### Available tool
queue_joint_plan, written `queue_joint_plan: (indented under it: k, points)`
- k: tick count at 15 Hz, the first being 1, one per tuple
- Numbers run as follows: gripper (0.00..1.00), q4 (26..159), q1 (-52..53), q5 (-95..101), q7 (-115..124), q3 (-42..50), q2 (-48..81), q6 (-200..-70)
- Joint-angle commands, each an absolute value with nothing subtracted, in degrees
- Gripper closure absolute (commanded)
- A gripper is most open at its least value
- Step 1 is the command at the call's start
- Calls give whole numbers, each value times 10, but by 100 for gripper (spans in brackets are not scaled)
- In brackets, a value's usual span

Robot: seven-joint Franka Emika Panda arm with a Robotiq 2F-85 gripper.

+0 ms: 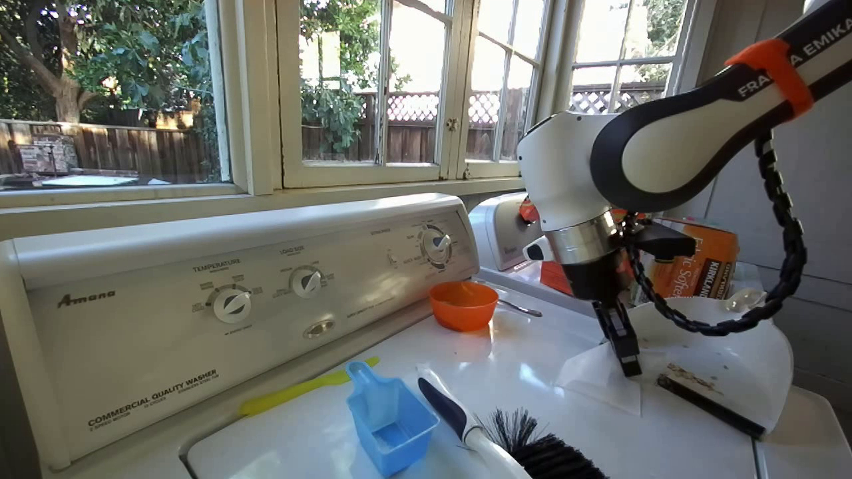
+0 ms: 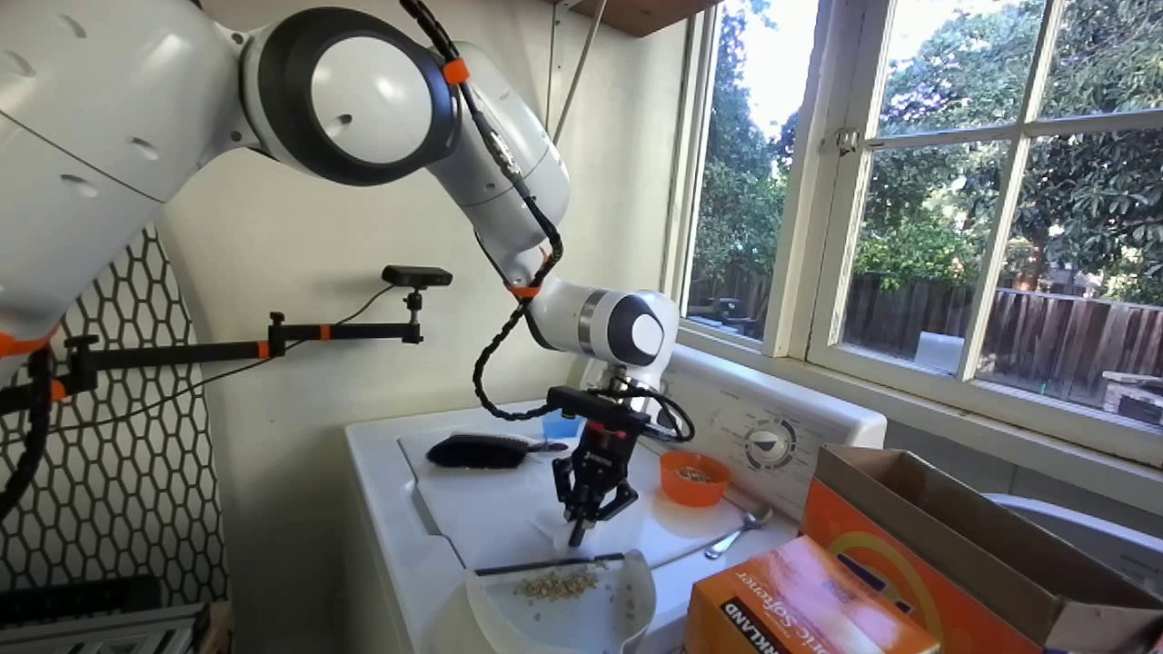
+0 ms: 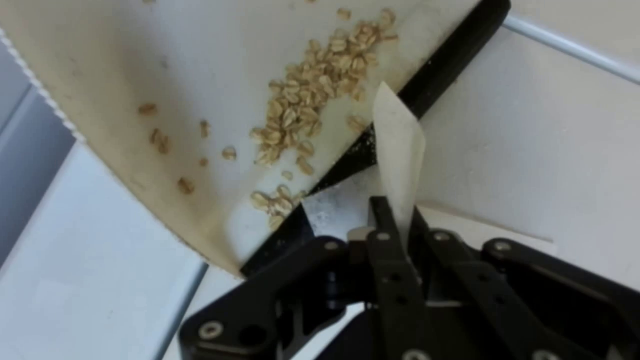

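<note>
My gripper point(image 3: 399, 215) is shut on a white paper sheet point(image 3: 398, 145), and a folded part of the sheet stands up between its fingertips. The rest of the paper spreads over the washer lid, one corner lapping the black lip of a white dustpan point(image 3: 210, 55). Flaky oats point(image 3: 310, 95) lie in a heap inside the pan near that lip, with a few scattered deeper in. In an exterior view the gripper point(image 1: 629, 369) points down beside the dustpan point(image 1: 752, 352), the paper point(image 1: 602, 379) under its tips. The wrist view shows the part of the sheet being pinched.
An orange bowl point(image 1: 464, 309) and a metal spoon point(image 2: 738, 534) are by the control panel. A blue scoop point(image 1: 393, 426), a black-bristled brush point(image 2: 477, 451) and a yellow utensil point(image 1: 306, 389) lie farther along the lid. Orange softener boxes point(image 2: 790, 599) and an opened carton point(image 2: 981, 536) stand beyond the dustpan.
</note>
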State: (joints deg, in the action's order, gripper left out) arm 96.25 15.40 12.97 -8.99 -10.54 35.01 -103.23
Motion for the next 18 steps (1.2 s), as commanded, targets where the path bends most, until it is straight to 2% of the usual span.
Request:
queue_joint_plan:
  k: [1,9,18]
  points:
    - [97,973,157,139,-88,-100,334,-990]
    - [97,971,154,151,-79,-92,315,-928]
    - [97,968,151,129,-51,-98,307,-1043]
